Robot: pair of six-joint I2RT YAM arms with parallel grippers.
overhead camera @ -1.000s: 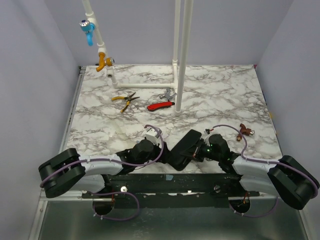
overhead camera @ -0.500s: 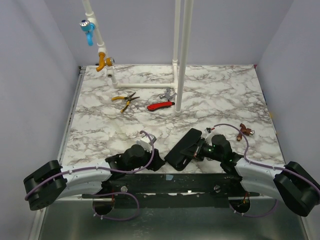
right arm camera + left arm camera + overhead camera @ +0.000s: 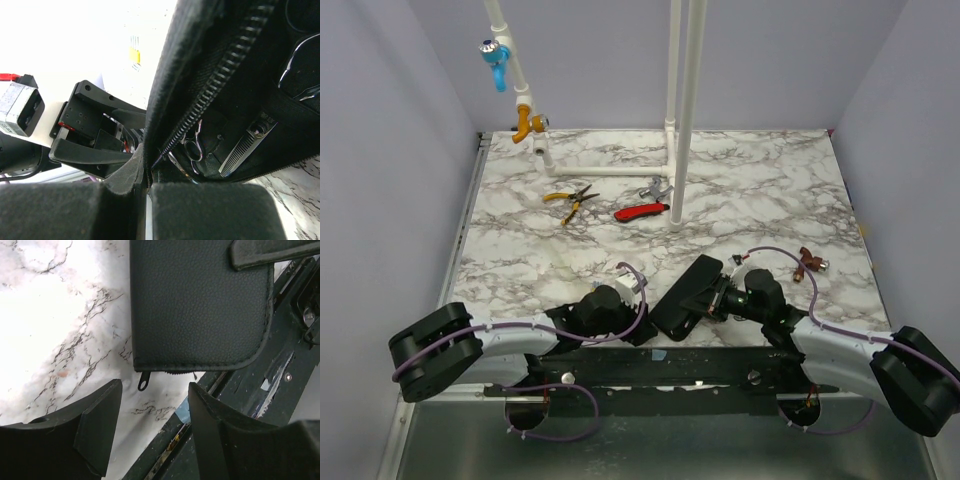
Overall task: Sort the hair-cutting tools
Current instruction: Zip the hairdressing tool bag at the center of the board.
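- The left gripper hovered with its jaws apart just short of the black grained zip case, with the zip pull just beyond the gap.
- The right gripper was clamped on the case's open edge, the flap hiding its fingertips.
- Inside, half in shadow, sat small silver metal scissors and a narrow toothed pair of thinning scissors, its length cut off.
- Far back on the marble table lay yellow-handled pliers and a red-handled tool.

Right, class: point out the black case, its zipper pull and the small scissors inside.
black case [image 3: 200, 305], left wrist view, on its grained outer face.
zipper pull [image 3: 144, 381], left wrist view, on the dangling tab.
small scissors [image 3: 192, 146], right wrist view, on a finger loop.
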